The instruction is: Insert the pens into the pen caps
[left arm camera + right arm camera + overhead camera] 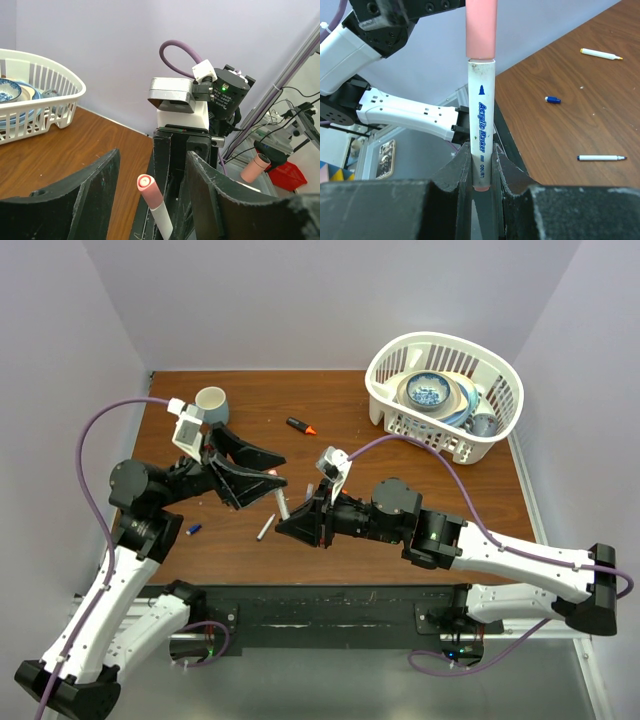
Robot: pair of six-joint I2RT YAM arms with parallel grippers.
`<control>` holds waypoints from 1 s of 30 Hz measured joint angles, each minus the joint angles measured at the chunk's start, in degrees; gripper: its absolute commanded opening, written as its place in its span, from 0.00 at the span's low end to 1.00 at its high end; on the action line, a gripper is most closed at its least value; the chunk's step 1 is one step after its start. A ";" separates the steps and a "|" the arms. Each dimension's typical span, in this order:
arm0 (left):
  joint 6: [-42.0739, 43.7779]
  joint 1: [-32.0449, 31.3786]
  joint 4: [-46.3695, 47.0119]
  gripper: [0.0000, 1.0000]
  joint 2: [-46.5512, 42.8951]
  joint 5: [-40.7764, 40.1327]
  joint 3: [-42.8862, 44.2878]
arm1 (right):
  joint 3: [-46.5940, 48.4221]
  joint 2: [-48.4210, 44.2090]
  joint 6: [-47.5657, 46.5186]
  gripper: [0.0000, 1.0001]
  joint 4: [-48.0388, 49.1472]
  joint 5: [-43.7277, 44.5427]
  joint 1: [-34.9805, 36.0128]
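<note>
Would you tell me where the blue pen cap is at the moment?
Top view: the blue pen cap lies on the left of the table, between the left arm's elbow and a loose pen.

Bright, even light — soft shadows (edges distorted).

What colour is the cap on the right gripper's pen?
Pink cap on the pen; clearest in right wrist view.

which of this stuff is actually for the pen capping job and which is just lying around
for the job: white pen in the right gripper, pink cap on it, blue cap, blue-tipped pen, yellow-tipped pen, black pen
just lying about: mug, basket, dishes in it
</note>
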 measured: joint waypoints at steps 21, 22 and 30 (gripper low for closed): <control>-4.59 0.00 4.85 0.52 1.77 0.42 -3.04 | -0.09 0.00 0.04 0.00 0.24 0.11 0.00; -4.61 0.00 4.83 0.52 1.75 0.42 -3.04 | -0.09 0.00 0.04 0.00 0.24 0.15 0.00; -4.50 0.00 4.00 0.48 1.53 0.31 -3.04 | -0.39 -0.02 0.04 0.00 0.20 0.26 0.00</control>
